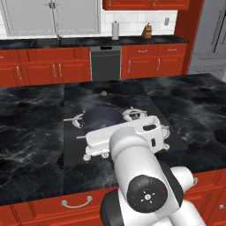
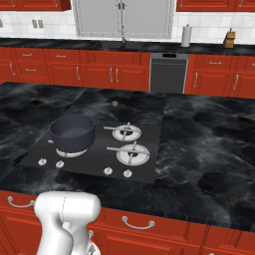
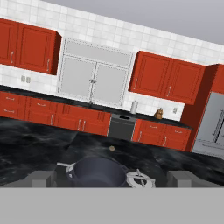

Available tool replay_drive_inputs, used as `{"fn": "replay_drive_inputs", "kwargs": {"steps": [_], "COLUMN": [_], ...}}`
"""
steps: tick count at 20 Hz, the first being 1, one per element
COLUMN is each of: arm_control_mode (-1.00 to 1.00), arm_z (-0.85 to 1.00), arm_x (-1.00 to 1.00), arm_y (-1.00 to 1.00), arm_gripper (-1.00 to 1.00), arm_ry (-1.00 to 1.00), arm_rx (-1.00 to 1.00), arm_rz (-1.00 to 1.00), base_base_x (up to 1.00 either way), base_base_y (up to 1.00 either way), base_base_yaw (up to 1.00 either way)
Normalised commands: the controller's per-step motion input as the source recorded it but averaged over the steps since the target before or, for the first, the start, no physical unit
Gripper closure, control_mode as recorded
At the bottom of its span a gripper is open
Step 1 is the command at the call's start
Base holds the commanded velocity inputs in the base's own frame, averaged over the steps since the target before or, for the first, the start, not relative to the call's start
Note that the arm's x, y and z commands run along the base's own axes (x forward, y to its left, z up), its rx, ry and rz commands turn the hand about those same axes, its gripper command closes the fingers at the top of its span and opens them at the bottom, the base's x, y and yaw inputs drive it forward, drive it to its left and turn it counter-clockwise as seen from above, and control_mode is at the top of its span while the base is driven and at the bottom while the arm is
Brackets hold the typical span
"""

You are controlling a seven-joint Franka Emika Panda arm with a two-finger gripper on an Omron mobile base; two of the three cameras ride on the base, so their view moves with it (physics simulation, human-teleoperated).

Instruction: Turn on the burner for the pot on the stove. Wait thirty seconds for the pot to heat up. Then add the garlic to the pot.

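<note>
The black glass stove (image 2: 149, 167) is set into the dark marble island. The dark grey-blue pot (image 2: 73, 133) stands on its front-left burner (image 2: 69, 152), and several silver knobs (image 2: 107, 171) line the near edge. The tiny tan garlic (image 2: 115, 103) lies on the back part of the stove. In the left base view the pot (image 1: 102, 118) and garlic (image 1: 104, 93) show beyond my white hand, which hovers over the stove's near half. My gripper (image 3: 112, 179) is open, its fingertips (image 3: 43, 178) far apart and nothing between them. It looks over the pot (image 3: 98, 173) toward the garlic (image 3: 112, 148).
Two bare burners (image 2: 126, 132) (image 2: 133, 153) sit right of the pot. Across the aisle, red cabinets carry a dishwasher (image 2: 168, 73), a paper towel roll (image 2: 186, 36) and a knife block (image 2: 229, 39). A grey fridge (image 1: 212, 39) stands at the far right.
</note>
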Motion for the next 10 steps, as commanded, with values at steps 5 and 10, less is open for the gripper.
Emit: {"fn": "replay_drive_inputs", "kwargs": {"steps": [5,10], "arm_control_mode": [-1.0,-1.0], "arm_z": [0.0,0.0], "arm_x": [0.0,0.0], "arm_y": [0.0,0.0], "arm_gripper": [-1.0,-1.0], "arm_ry": [0.0,0.0], "arm_rx": [0.0,0.0], "arm_rz": [0.0,0.0], "base_base_x": [0.0,0.0], "base_base_y": [0.0,0.0], "base_base_yaw": [0.0,0.0]}}
